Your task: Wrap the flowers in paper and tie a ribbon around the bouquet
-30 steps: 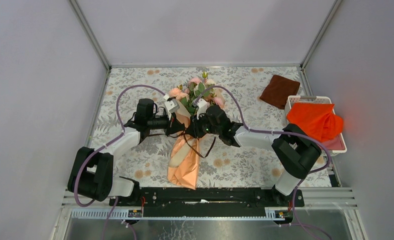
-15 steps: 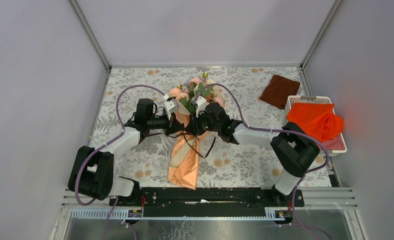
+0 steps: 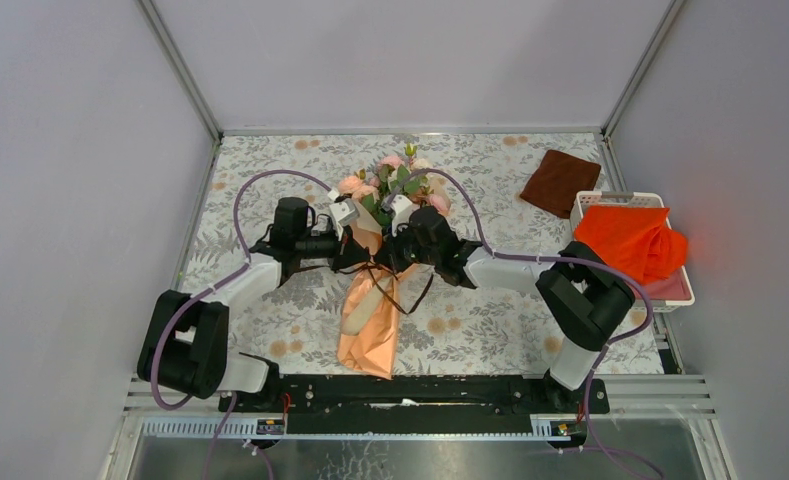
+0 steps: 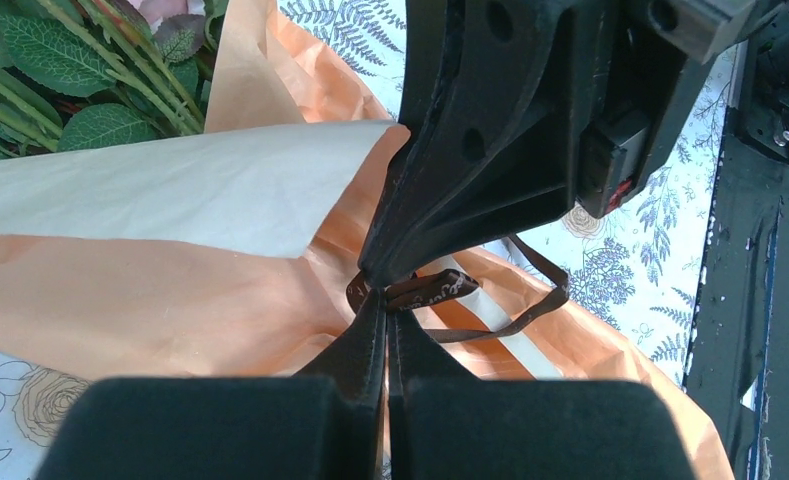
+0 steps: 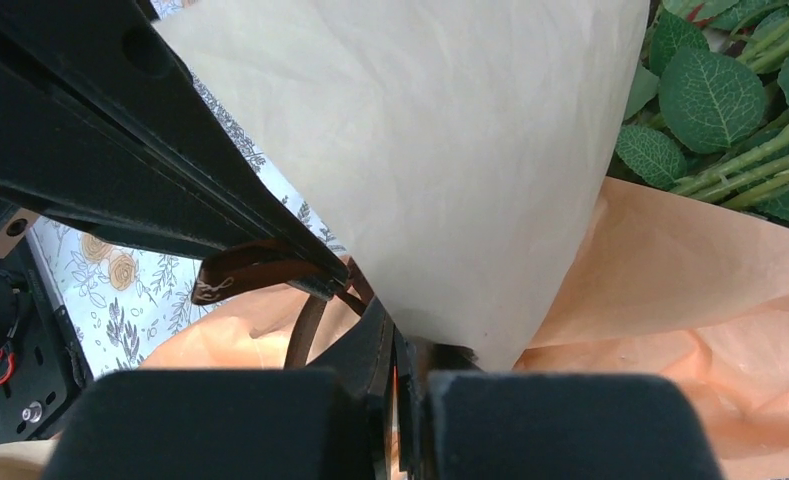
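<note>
- Your left fingers (image 4: 355,350) are closed, pinching the ribbon (image 4: 432,290).
- Your right fingers (image 5: 370,350) are closed at the same spot.
- The bouquet (image 3: 370,330) lies on the counter (image 3: 290,335) between them, blooms toward 12 o'clock.

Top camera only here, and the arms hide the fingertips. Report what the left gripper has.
Observer: Left wrist view: the left gripper is shut, its tips pinching the ribbon.
Operator: Now the right one.
Observer: The right gripper is shut too; the ribbon runs up to its tips, but a pinch isn't clear.
Operator: Report the paper.
Observer: A tan flap of the paper sits right beyond those tips, green stems showing beside it.
</note>
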You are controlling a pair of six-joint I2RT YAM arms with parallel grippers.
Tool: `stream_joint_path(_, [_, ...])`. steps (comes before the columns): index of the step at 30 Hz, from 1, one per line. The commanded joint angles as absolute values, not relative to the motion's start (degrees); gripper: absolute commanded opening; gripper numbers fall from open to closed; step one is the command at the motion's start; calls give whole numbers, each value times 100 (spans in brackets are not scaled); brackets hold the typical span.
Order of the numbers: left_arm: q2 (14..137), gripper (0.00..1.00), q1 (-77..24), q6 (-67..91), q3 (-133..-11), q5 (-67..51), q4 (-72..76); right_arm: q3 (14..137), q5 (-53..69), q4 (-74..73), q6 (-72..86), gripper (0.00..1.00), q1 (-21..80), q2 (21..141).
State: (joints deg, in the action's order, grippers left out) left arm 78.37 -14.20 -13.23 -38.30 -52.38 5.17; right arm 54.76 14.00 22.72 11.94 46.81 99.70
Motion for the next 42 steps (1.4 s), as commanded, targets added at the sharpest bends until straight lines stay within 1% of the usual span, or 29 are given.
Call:
stream_joint_path(1, [7936,0,-1401,-1419,-3767,-5248,626,5358,1164,2627,1249,0,4641,9627])
stream_joint_path(9, [8027,0,-1406,-1409,-3859,-5145,671,4911,1240,2738,1386,0,4641,9134])
stream_joint_path(20, [8244,0,-1406,-1310,-3987,-5215,773,4479,2385,2892,1422,0,4641,8941])
stream_joint_path(21, [8232,0,-1406,-1310,-3974,-5246,773,4507,2476,2835,1407,1,4645,8965])
stream_joint_path(24, [8203,0,-1406,-1340,-3955,-5265,737,4667,2681,2593,1377,21,4641,9023])
stream_joint_path(26, [8192,0,-1406,-1359,-3948,-5265,707,4777,2709,2523,1361,31,4614,8956])
stream_joint_path(28, [8183,0,-1405,-1360,-3942,-5297,701,4901,2750,2482,1431,36,4509,8903])
stream_joint_path(32, [8160,0,-1406,-1353,-3939,-5331,703,5126,2682,2369,1707,39,4291,9047])
stream_joint_path(35, [8145,0,-1406,-1362,-3916,-5335,712,5290,2672,2297,1918,40,4264,9306])
stream_joint_path(37, [8133,0,-1406,-1371,-3912,-5348,712,5386,2632,2237,2038,37,4266,9435])
stream_joint_path(42, [8095,0,-1406,-1370,-3889,-5351,721,5479,1992,1967,2212,23,4270,9456])
